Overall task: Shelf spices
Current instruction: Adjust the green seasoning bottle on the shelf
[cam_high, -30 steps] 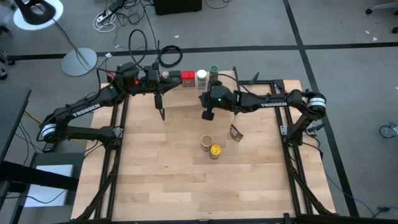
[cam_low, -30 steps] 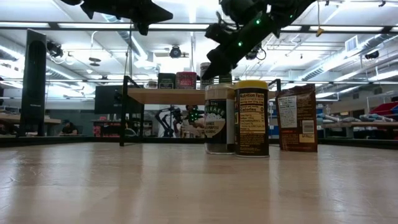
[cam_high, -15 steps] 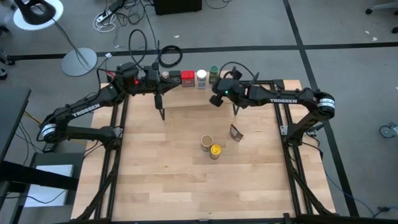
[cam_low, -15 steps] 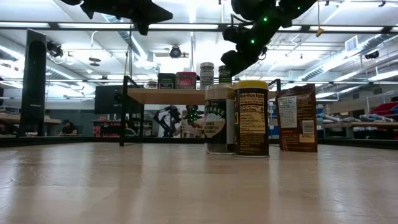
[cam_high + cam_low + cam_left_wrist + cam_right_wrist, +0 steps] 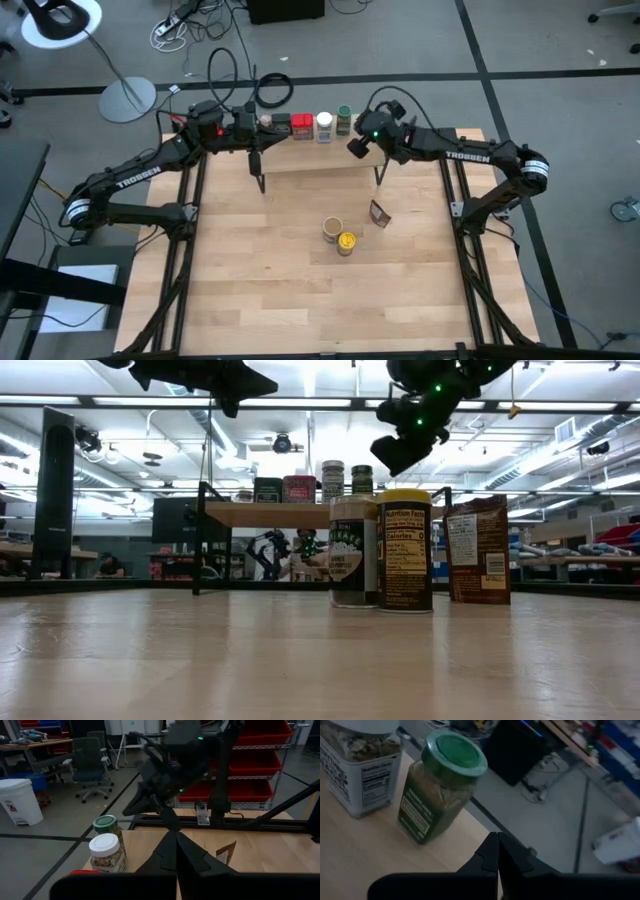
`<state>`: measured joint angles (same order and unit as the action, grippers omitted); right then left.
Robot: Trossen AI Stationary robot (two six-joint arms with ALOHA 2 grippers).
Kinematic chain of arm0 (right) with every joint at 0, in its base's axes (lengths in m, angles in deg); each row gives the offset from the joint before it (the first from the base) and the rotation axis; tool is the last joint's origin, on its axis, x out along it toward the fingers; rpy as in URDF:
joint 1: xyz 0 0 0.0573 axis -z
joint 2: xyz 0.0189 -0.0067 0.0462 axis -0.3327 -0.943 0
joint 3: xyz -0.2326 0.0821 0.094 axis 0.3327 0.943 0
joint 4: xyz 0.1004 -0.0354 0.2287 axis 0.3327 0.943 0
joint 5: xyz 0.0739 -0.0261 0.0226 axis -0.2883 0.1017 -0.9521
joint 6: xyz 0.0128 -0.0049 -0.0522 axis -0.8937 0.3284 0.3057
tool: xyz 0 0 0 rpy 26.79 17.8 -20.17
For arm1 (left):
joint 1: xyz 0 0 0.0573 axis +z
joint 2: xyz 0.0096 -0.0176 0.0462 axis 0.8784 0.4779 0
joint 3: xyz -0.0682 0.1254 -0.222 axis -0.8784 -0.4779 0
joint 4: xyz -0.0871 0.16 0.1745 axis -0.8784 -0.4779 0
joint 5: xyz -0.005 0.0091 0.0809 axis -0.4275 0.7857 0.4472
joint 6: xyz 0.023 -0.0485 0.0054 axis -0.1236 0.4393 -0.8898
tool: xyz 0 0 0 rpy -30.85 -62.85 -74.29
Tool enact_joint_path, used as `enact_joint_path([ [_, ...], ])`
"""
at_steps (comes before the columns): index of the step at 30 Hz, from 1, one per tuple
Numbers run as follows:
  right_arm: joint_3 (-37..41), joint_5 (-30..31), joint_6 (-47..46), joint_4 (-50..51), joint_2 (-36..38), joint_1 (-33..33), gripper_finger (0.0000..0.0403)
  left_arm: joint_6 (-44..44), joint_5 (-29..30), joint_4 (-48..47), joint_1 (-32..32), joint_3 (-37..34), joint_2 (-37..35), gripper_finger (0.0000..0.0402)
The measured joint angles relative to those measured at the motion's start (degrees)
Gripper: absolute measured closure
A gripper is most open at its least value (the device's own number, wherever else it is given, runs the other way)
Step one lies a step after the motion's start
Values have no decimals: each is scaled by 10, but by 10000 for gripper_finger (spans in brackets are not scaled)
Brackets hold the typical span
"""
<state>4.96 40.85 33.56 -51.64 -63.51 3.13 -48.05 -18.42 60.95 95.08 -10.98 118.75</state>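
Note:
The shelf [image 5: 320, 155] stands at the table's far edge, its wooden top on thin black legs. On it stand a dark tin [image 5: 267, 490], a red tin [image 5: 301, 126], a white-lidded jar [image 5: 324, 125] and a green-lidded jar [image 5: 442, 785]. My right gripper [image 5: 355, 148] hangs shut in the air just right of the green jar, tilted slightly down. My left gripper [image 5: 258, 132] hovers shut and level above the shelf's left end. A dark jar [image 5: 332, 229], a yellow-lidded jar [image 5: 347, 242] and a brown pouch [image 5: 379, 213] stand upright mid-table.
Bare board lies on the shelf's right part [image 5: 370, 855] beside the green jar. The wooden table [image 5: 250, 290] has free room near and to the left. Black frame rails [image 5: 455, 200] run along both table sides. Cables and a lamp base [image 5: 128, 98] lie on the floor beyond.
My right gripper has risen and drawn back from in front of the shelf's jars toward the table's far right, rolling and tipping up from a steep downward tilt to a shallow one. It has stayed shut. The jars have kept still.

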Motion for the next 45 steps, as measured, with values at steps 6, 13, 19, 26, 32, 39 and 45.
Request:
enact_joint_path([
  [6, 0, -105, 48, -60, -3, 71, 403, 2, 0, -1, 0, 0, 0, 401],
  [13, 0, -230, 47, -81, -12, 148, 403, 8, 0, -1, 0, 0, 0, 401],
  [19, 0, -314, 63, -107, -27, 177, 403, 12, 0, -1, 0, 0, 0, 401],
  [26, 0, -372, 69, -149, -42, 186, 403, 13, -2, 0, -1, 0, 0, 401],
  [32, 0, -410, 72, -158, -50, 189, 403, 14, -4, -1, -1, 0, 0, 401],
  [39, 0, -444, 76, -151, -55, 190, 403, 14, -5, -1, -1, 0, 0, 401],
  [45, 0, -457, 82, -146, -55, 188, 403, 14, -5, -2, -1, 0, 0, 401],
])
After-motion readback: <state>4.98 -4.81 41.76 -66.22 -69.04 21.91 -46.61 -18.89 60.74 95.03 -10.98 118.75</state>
